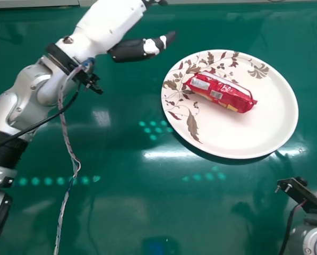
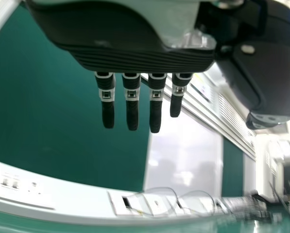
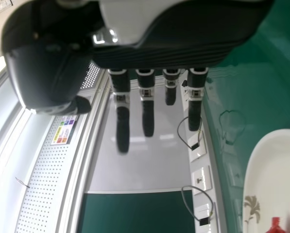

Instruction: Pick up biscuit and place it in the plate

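Left hand is empty on my end, fingers straight and relaxed, thumb out toward the plate. Just past the thumb, on the hand's right and a bit closer to the robot, the biscuit is lying in the plate in its red wrapper, so I'd call the job basically done. Right hand is over on the far side of the plate from the left one, fingers straight too, nothing in it.

If I had to regrab it, I'd guess it's super light, with a slick, crinkly wrapper and stuff inside that snaps easily. So I'd pinch gently across the middle of the long sides, not by the crimped ends, which would probably just fold or slip.

Under and around the plate, going outward from the left hand, it's a glossy green tabletop with lights bouncing off it. Farther out from the right hand there are wall sockets with loose cables and a perforated panel.
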Tool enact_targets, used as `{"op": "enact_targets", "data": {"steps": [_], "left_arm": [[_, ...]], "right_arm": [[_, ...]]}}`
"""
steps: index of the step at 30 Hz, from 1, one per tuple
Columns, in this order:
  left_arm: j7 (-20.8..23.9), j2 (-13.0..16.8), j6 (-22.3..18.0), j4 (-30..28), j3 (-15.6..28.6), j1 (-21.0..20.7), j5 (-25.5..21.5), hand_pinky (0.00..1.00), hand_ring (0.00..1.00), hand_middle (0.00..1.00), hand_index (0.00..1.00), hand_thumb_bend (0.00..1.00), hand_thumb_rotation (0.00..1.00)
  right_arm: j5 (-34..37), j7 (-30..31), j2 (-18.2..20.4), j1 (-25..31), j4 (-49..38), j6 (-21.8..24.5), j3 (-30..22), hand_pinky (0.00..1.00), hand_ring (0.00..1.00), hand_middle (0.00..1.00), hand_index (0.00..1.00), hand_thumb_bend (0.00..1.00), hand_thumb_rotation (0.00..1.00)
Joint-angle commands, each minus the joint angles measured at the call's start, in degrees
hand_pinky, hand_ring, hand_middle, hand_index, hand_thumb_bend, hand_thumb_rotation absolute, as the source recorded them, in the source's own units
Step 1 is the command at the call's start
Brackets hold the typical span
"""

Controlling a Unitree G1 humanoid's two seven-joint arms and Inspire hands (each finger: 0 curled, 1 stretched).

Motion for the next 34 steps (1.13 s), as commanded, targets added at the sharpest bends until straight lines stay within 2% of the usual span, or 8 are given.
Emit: {"op": "enact_targets", "data": {"steps": [1,6,8,11,14,21,27,34], "left_arm": [[-2.89,0.44,1.34,-5.07,3.62,4.67,-4.70,0.73,0.77,0.78,0.88,0.64,0.88],[-8.62,-0.70,9.27,-16.61,10.45,13.61,-13.46,0.75,0.75,0.77,0.86,0.62,0.80],[-8.93,-2.00,11.95,-20.06,12.13,16.36,-14.93,0.69,0.71,0.75,0.80,0.64,0.75],[-8.45,-6.22,14.45,-24.07,14.45,20.56,-19.76,0.60,0.66,0.69,0.74,0.58,0.47],[-7.33,-10.35,15.32,-26.70,16.26,24.64,-23.40,0.49,0.62,0.66,0.70,0.52,0.25],[-4.35,-19.28,11.50,-24.94,19.09,29.46,-29.37,0.42,0.53,0.59,0.64,0.42,0.02],[-2.40,-24.87,9.34,-22.84,20.22,31.75,-32.19,0.42,0.54,0.59,0.62,0.32,0.00],[0.39,-27.21,9.16,-21.29,20.02,32.43,-29.28,0.44,0.53,0.57,0.61,0.29,0.00]], "right_arm": [[0.26,-0.21,2.47,1.54,0.44,-1.17,0.36,0.71,0.76,0.76,0.73,0.53,0.15],[-0.17,-0.24,2.04,2.07,0.86,-1.38,0.90,0.70,0.77,0.78,0.74,0.52,0.16],[0.20,-0.12,1.98,2.12,1.08,-1.59,0.97,0.71,0.77,0.79,0.74,0.52,0.16],[0.19,-0.57,2.10,1.96,1.23,-1.20,1.01,0.71,0.77,0.78,0.74,0.54,0.17],[0.28,-0.83,1.94,1.80,1.18,-0.82,1.00,0.71,0.77,0.78,0.74,0.54,0.17],[0.97,-0.34,0.95,0.94,1.59,-0.75,0.23,0.70,0.76,0.77,0.72,0.54,0.17],[2.01,-0.30,0.44,-0.88,2.67,-0.51,-0.74,0.69,0.76,0.77,0.69,0.53,0.15],[2.11,-0.34,-0.58,-3.75,4.01,1.24,-2.13,0.67,0.75,0.76,0.70,0.56,0.18]]}}
